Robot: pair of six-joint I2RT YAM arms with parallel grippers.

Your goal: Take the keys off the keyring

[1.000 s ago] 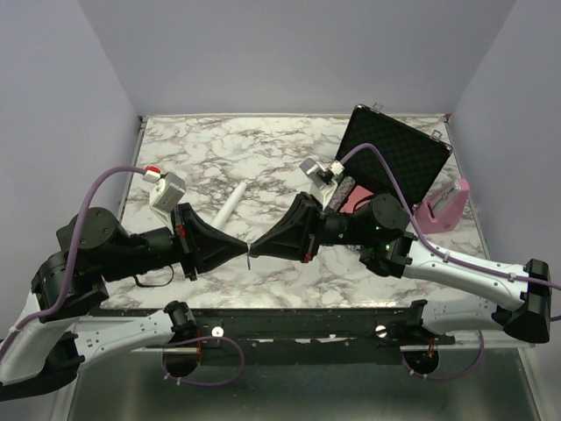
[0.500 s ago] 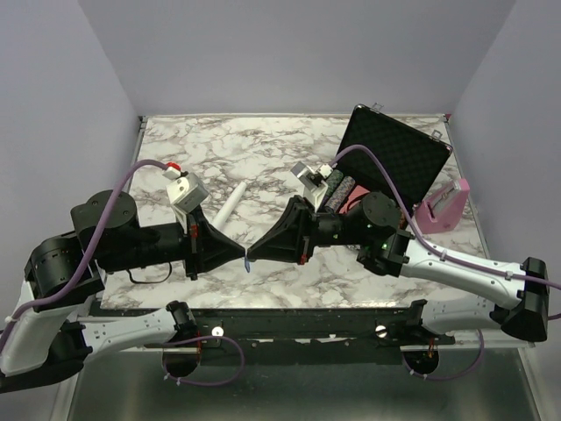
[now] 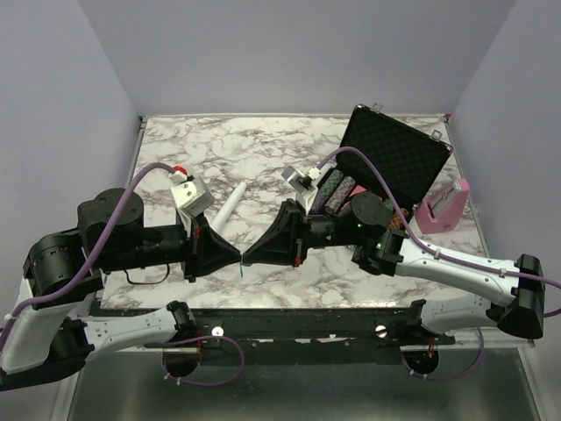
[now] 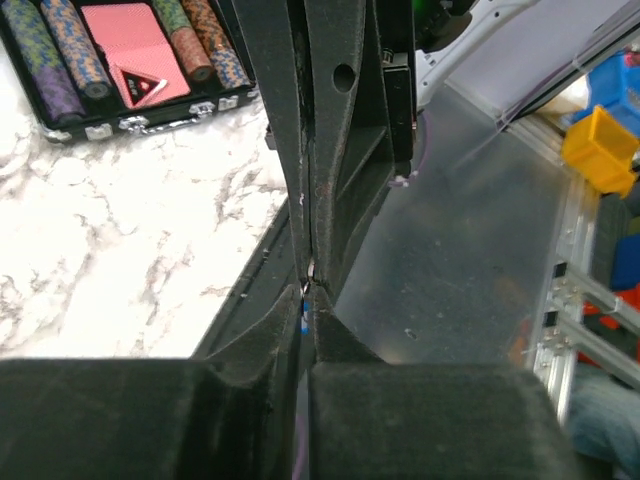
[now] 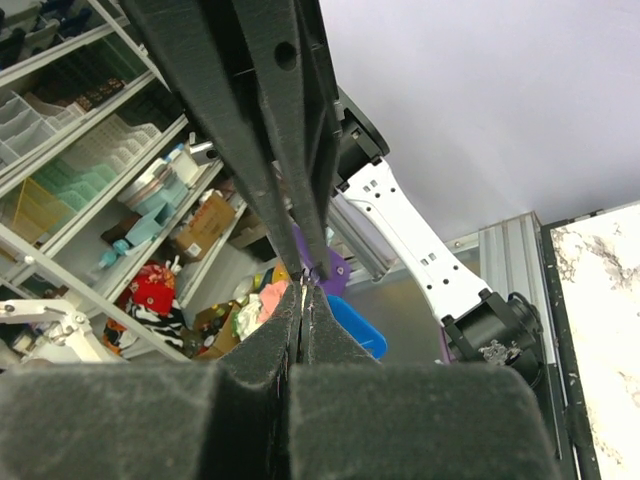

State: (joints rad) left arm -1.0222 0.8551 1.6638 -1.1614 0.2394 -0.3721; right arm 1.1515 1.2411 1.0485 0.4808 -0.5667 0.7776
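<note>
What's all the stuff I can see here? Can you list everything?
table: one, white-grey marble, under everything.
case: one, black, open, far right of the table.
poker chips: several rows, mixed colours, inside the case.
box: one, pink-red, between the chip rows.
stick: one, white, lying left of centre.
pink thing: one, right table edge.
key: one, blue, pinched in the right jaws.
left arm, right arm: black and white, tips meeting, right jaws shut, left jaws starting to open.
</note>
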